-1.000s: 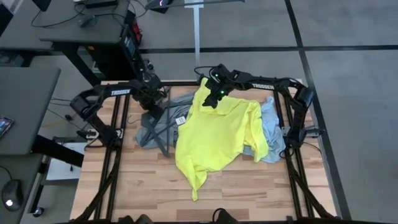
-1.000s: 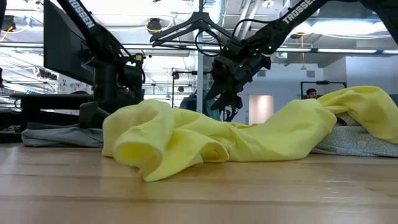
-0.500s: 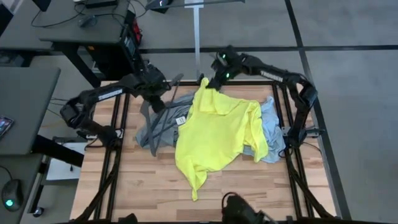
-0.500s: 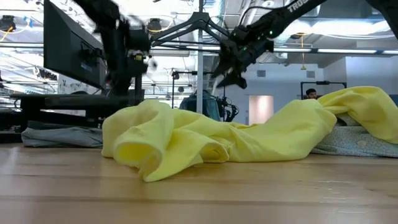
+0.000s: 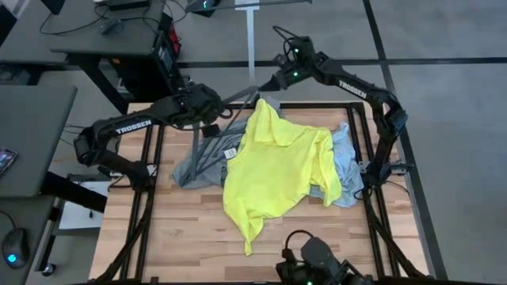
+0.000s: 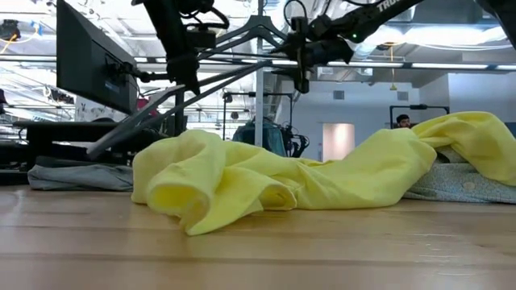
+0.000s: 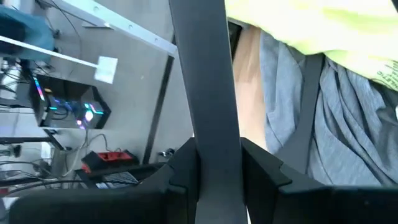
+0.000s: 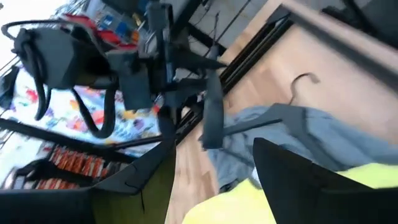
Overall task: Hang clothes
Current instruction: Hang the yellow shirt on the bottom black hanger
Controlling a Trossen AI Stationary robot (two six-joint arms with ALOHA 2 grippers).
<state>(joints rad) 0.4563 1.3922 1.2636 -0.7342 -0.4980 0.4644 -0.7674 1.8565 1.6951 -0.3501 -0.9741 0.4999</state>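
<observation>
Left gripper (image 5: 207, 108): raised above the table's (image 5: 178, 233) far-left part, closed on a bar of a dark hanger (image 7: 202, 68). In the left wrist view the bar runs straight between the two fingers (image 7: 261, 167), both pressed against it. No cloth is in this grip.

Hanger: lifted off the table and tilted. One bar slopes down toward the grey shirt (image 5: 190, 168); the other reaches across toward the right gripper (image 5: 276, 79). Judgement: it is held high and clear so the right gripper can take it over.

Right gripper: at the far edge of the table, just beside the hanger's upper end, above the yellow shirt's (image 5: 277, 170) collar. Its fingers stand half open and, in its wrist view, nothing lies between them. Whether it touches the hanger I cannot tell. Judgement: it is placed there to take the hanger over from the left gripper.

Clothes: all three lie on the table, none on a hanger.
- Yellow shirt: spread in the middle, on top, overlapping both others.
- Grey shirt: crumpled at the left, partly under the yellow.
- Blue shirt (image 5: 348, 154): at the right, mostly covered.

Judgement: early stage; hanger secured, no garment picked up yet. The yellow shirt lies on top, so it is the natural first one.
</observation>
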